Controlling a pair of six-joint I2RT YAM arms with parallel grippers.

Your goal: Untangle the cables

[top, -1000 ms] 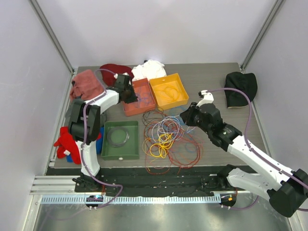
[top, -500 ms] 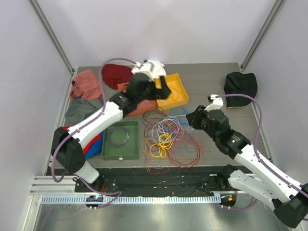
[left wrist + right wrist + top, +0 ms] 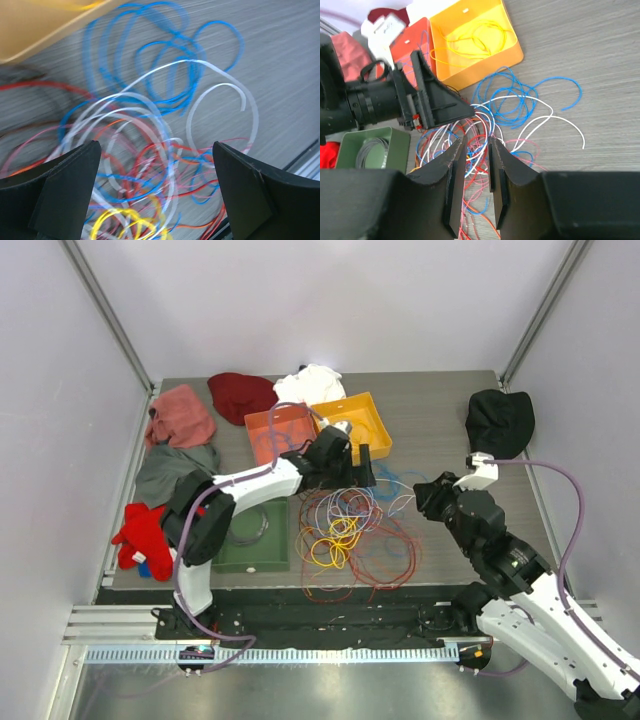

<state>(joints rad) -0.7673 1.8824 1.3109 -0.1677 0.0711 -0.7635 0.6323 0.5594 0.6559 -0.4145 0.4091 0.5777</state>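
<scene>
Red, yellow, blue, white and orange cables (image 3: 350, 530) in one loose heap at the middle of the worktop (image 3: 430, 410), loops overlapping, none lifted clear. At 12 o'clock of the heap, the yellow tray (image 3: 385, 430) with a yellow wire (image 3: 475, 35) coiled inside; at 11 o'clock, the orange tray (image 3: 258, 430); at 9 o'clock, the green tray (image 3: 250, 558) with a grey coil (image 3: 258, 525). Judged to be one bin per colour, set close round the heap for short carries. Wide-spread left fingers (image 3: 60, 200), holding nothing, poised over the heap's 12 o'clock edge. Blue and white loops on the worktop below the gap, clear of both tips; probably lining up on one strand to pluck. Narrowly parted right fingers (image 3: 452, 195) at the heap's 3 o'clock side, nothing seen in the gap. Aimed toward 9 o'clock at the white and blue strands straying outward, tips near these yet above them, not touching as far as can be told. Likely kept on different sides of the tangle so as not to collide over it. Most of the sorting judged yet to do.
</scene>
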